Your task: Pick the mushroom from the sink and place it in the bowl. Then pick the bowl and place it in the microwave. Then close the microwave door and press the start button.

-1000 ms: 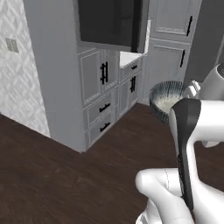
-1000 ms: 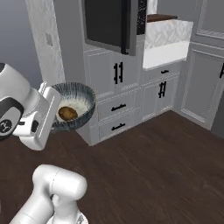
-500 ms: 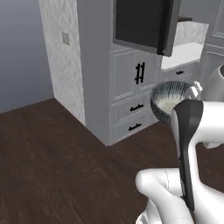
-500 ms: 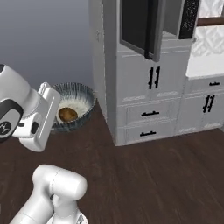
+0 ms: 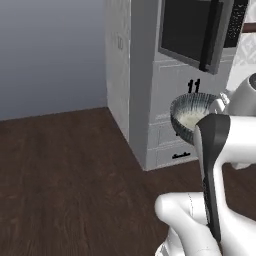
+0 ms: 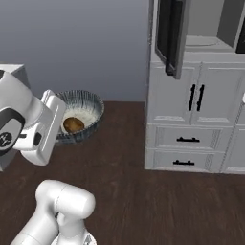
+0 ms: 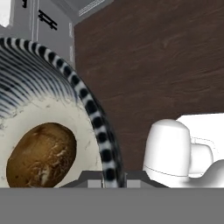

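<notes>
My gripper (image 7: 114, 176) is shut on the near rim of the bowl (image 7: 94, 109) and holds it level in the air. The bowl (image 6: 81, 114) is dark and streaked outside, pale inside. In it lies the brown mushroom (image 6: 72, 125), which looks large in the hand view (image 7: 41, 155). In the left base view the bowl (image 5: 192, 114) hangs just behind my forearm. The microwave (image 6: 210, 24) is built into the cabinet tower, to the right of the bowl and higher. The microwave door (image 5: 187, 30) stands swung open, and the right base view catches this dark-glass door (image 6: 170, 36) edge-on.
Below the microwave is a grey cabinet tower (image 6: 191, 119) with black-handled doors and drawers. Dark wood floor (image 5: 65, 175) spreads to the left and front. A plain grey wall (image 5: 50, 50) closes the back.
The whole picture has shifted, so the base has moved: the cabinet tower and microwave now sit further right and nearer. The bowl with the mushroom stays gripped in the same place by the arm.
</notes>
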